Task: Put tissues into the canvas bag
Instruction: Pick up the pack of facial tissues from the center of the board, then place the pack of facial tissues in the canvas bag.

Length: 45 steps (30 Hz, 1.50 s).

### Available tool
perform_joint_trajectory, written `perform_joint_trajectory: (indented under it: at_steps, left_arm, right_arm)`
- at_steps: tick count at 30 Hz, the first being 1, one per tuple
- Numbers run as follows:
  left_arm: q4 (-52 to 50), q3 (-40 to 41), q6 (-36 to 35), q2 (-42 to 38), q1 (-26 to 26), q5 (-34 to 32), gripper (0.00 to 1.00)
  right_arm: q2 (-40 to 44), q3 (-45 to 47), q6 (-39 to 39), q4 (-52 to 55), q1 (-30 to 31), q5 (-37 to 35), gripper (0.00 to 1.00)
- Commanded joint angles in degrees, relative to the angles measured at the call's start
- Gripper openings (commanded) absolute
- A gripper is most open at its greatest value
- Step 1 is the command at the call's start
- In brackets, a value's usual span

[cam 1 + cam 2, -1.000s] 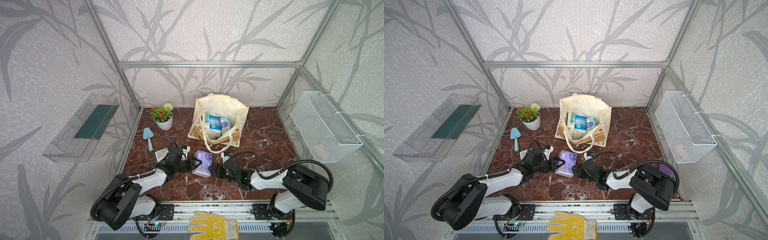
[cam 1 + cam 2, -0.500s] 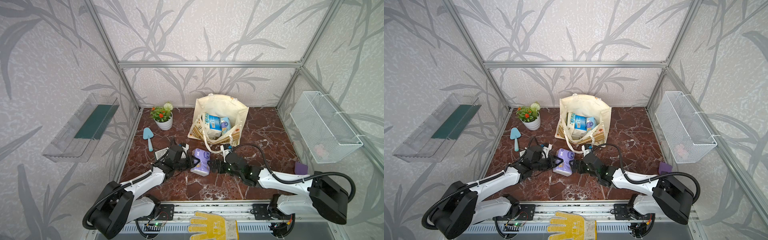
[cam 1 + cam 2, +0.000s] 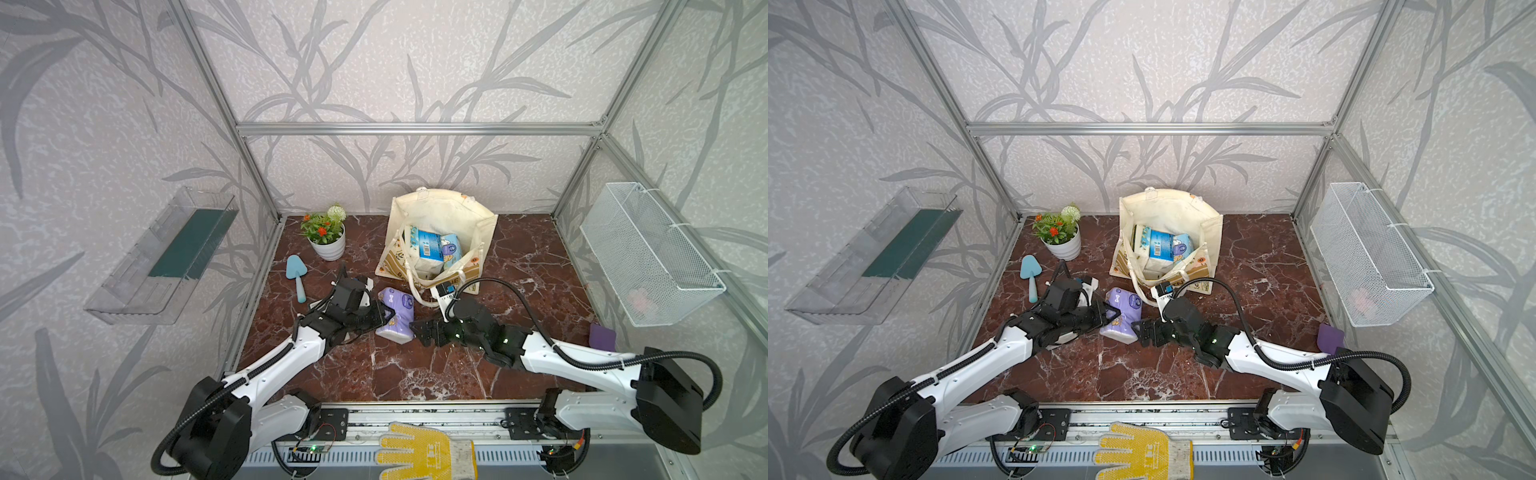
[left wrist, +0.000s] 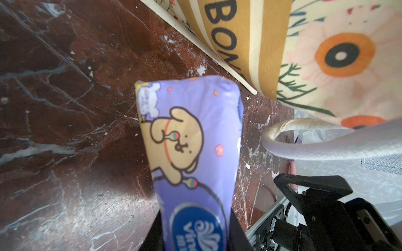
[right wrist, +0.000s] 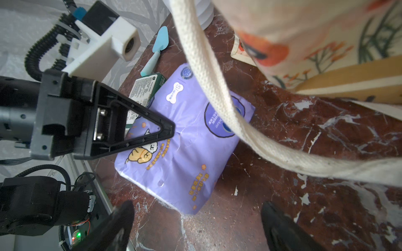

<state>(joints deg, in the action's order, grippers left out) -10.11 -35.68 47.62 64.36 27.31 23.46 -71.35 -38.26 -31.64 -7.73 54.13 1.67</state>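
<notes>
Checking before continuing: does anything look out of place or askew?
The canvas bag slumps open, one rope handle flopped forward next to the lilac pack, a possible snag. A yellow work glove lies on the front rail.

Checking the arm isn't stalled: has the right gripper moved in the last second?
Yes. The right gripper has moved away from the front rail, toward the canvas bag, beside the lilac pack.

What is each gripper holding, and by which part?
Left gripper clamps the lilac tissue pack by its edge nearest that arm; right gripper stands open, holding nothing.
</notes>
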Motion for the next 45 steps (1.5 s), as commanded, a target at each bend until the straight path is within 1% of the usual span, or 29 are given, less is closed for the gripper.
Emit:
perform_joint_trajectory:
  at_steps: [1, 8, 15, 21, 27, 33, 37, 40, 42, 43, 45]
  left_arm:
    - [-4.2, -3.3, -0.4, -2.8, -1.0, -2.3, 0.24]
    - [-11.5, -9.7, -1.6, -6.4, -3.4, -4.5, 0.24]
    - [-16.7, -16.9, -3.8, -10.1, -5.0, -8.3, 0.23]
    - [-21.4, -27.2, -8.2, -8.6, -5.6, -8.7, 0.24]
    - [-21.9, -37.5, -12.4, -3.1, -5.6, -6.2, 0.24]
    - [-22.0, -48.1, -15.4, 4.8, -5.6, -2.5, 0.23]
    - [-22.0, -55.6, -16.8, 9.4, -5.6, -0.4, 0.22]
    - [-21.9, -60.1, -17.2, 12.8, -5.5, 0.2, 0.22]
    - [-21.9, -63.3, -17.6, 16.0, -5.4, 2.2, 0.22]
    - [-20.7, -64.6, -18.5, 17.9, -5.3, 4.7, 0.22]
    - [-20.0, -67.9, -17.7, 21.7, -5.0, 6.9, 0.21]
  right_arm:
    - [0.7, -3.1, 4.2, 1.9, -0.2, 2.5, 0.92]
    - [-0.1, -8.0, 8.9, 5.1, -0.3, 4.0, 0.92]
    - [-0.5, -12.8, 12.7, 7.7, -0.7, 4.7, 0.92]
    - [0.1, -15.1, 13.5, 8.0, -2.6, 4.5, 0.92]
    - [1.3, -17.1, 13.2, 8.3, -6.0, 6.9, 0.93]
    - [3.3, -19.2, 13.0, 9.6, -10.3, 9.3, 0.93]
    - [5.2, -19.8, 13.4, 10.3, -13.1, 11.7, 0.94]
    - [6.3, -20.1, 13.3, 11.3, -14.2, 12.3, 0.94]
    - [6.8, -20.1, 13.8, 12.0, -14.5, 12.4, 0.94]
    - [7.1, -20.0, 13.9, 12.4, -14.6, 12.2, 0.95]
    - [8.1, -19.5, 13.8, 12.4, -15.1, 11.8, 0.95]
